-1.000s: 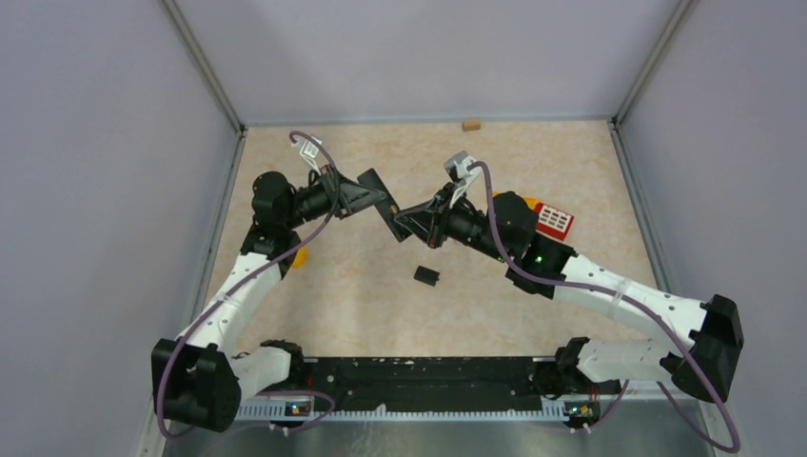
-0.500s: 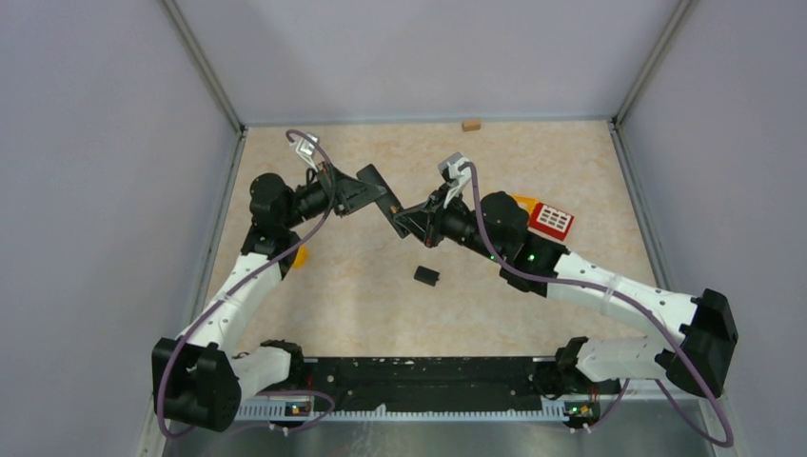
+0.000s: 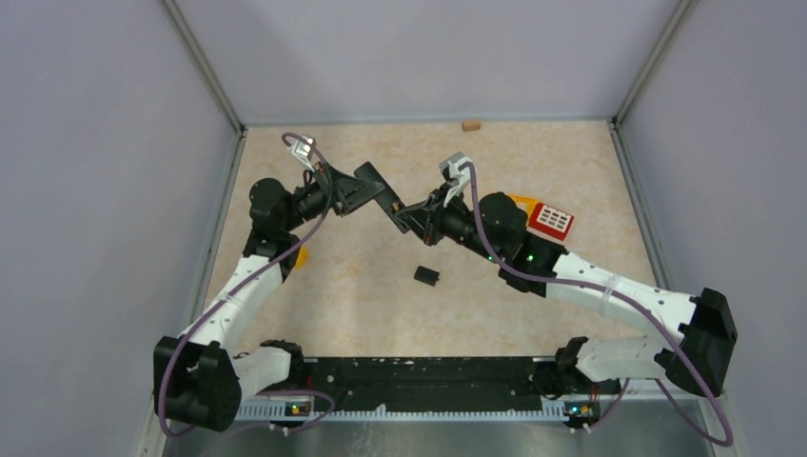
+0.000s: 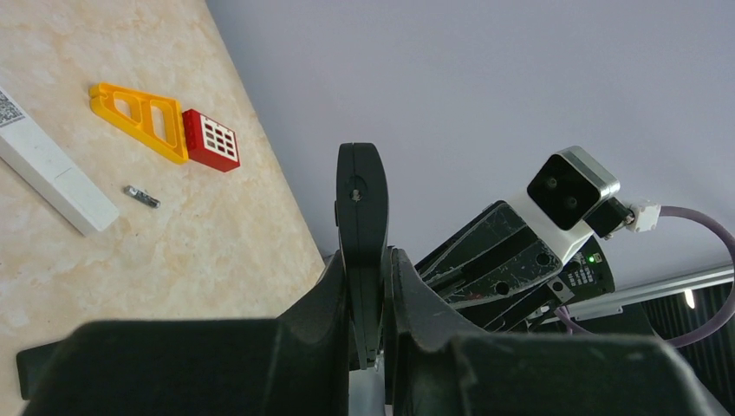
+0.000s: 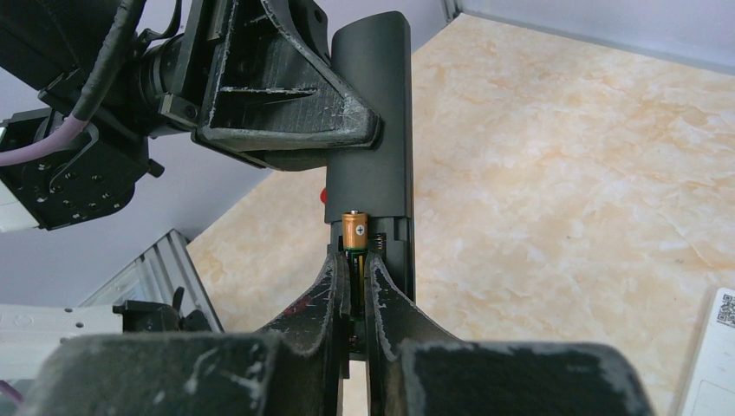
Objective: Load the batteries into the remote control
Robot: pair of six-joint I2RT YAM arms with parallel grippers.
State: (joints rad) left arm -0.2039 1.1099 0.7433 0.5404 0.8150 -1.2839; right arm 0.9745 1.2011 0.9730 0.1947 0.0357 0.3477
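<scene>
My left gripper (image 3: 364, 193) is shut on a black remote (image 3: 386, 203) and holds it in the air, tilted, above the table's middle. In the left wrist view the remote (image 4: 361, 204) stands edge-on between my fingers (image 4: 407, 286). My right gripper (image 5: 353, 260) is shut on a battery (image 5: 354, 230) with a copper top marked plus. The battery sits at the remote's (image 5: 373, 113) open battery bay, beside a spring. A second battery (image 4: 141, 197) lies on the table near a white remote (image 4: 52, 169). In the top view my right gripper (image 3: 413, 219) meets the remote's lower end.
A small black cover piece (image 3: 425, 275) lies on the table below the grippers. A red grid block (image 3: 553, 220) and an orange frame (image 3: 521, 201) sit at right behind my right arm. A tan block (image 3: 470, 124) is at the far wall. An orange piece (image 3: 301, 255) lies by my left arm.
My right arm has shifted slightly left and down toward the remote. My left gripper has tilted the remote a little. Both grips are unchanged.
</scene>
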